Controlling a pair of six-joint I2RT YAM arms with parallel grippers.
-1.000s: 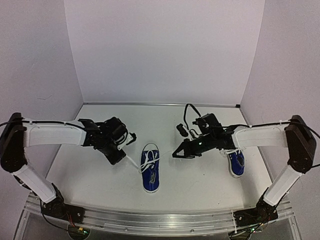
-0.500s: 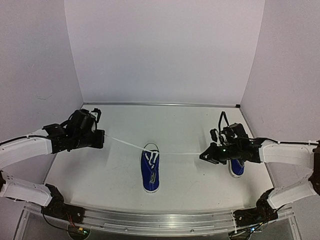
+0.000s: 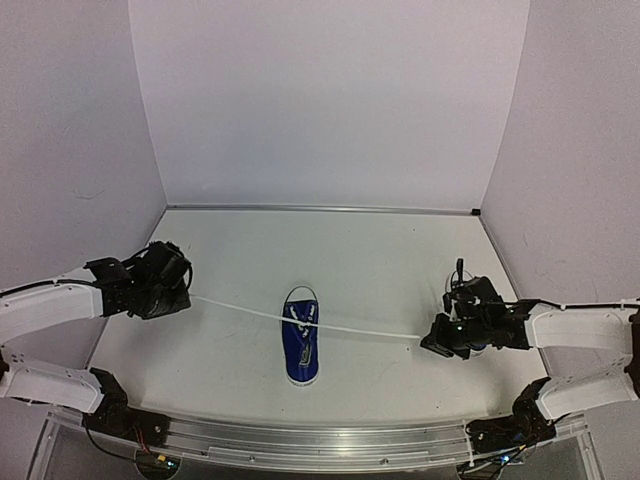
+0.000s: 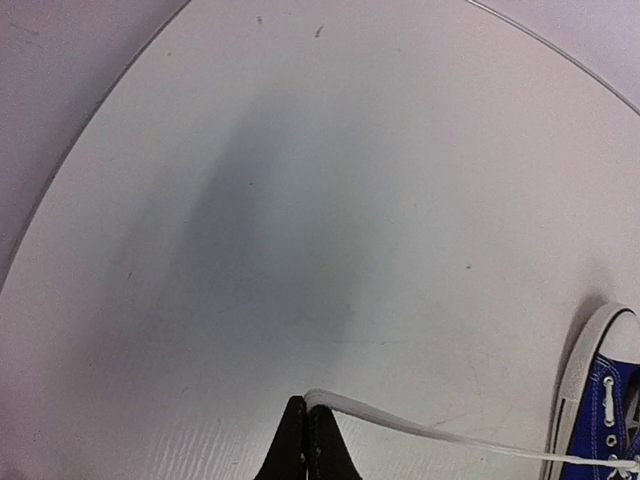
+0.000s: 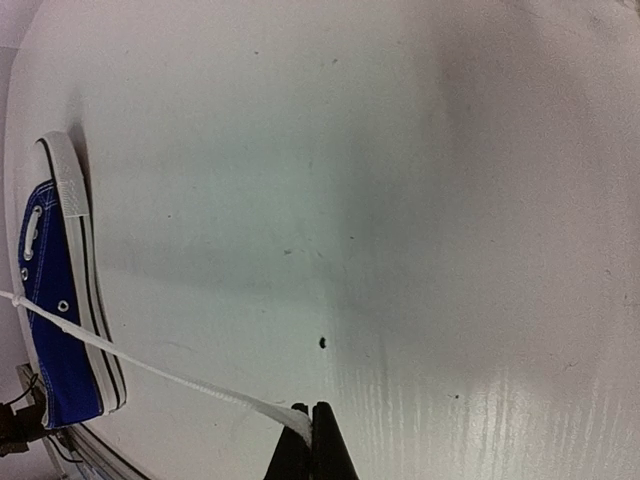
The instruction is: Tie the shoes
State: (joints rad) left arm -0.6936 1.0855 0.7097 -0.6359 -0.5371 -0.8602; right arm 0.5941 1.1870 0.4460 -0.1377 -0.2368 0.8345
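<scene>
One blue shoe (image 3: 300, 348) with a white toe cap lies mid-table, toe pointing away. Its white laces (image 3: 355, 329) run out taut to both sides in a nearly straight line across the shoe. My left gripper (image 3: 189, 296) is shut on the left lace end, far left of the shoe. In the left wrist view the lace (image 4: 450, 436) leaves the gripper (image 4: 306, 402) toward the shoe (image 4: 608, 405). My right gripper (image 3: 425, 343) is shut on the right lace end. There the lace (image 5: 150, 368) runs from the gripper (image 5: 318, 410) back to the shoe (image 5: 55, 300). The other shoe is hidden under my right arm.
White walls (image 3: 320, 100) enclose the table at the back and on both sides. A metal rail (image 3: 320, 440) runs along the near edge with both arm bases on it. A small dark speck (image 5: 323, 343) marks the tabletop near my right gripper.
Both grippers have pulled apart from beside the shoe, the left going left, the right going right and nearer. The laces have drawn out long and taut.
</scene>
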